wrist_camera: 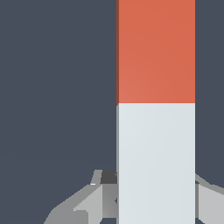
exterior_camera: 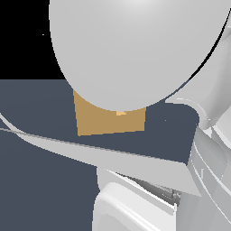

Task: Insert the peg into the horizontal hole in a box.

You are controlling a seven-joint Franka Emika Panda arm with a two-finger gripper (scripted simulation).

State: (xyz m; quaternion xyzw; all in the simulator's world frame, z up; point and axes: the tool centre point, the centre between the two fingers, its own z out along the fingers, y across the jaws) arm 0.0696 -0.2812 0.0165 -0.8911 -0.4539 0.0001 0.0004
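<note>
peg (wrist_camera: 155,109), flat-faced square bar, orange-red and pale grey-white, between fingers (wrist_camera: 94,199)

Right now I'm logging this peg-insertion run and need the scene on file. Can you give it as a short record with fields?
peg: two-tone bar, orange-red half far from the fingers, pale grey-white half between them
gripper: fingers on both sides of the peg's pale half; contact looks closed
box: tan cube on the dark surface, upper part hidden by the arm's white body
hole: lighter patch on the box face, mostly hidden
peg in hole: not shown; the wrist view has no box in it
</note>
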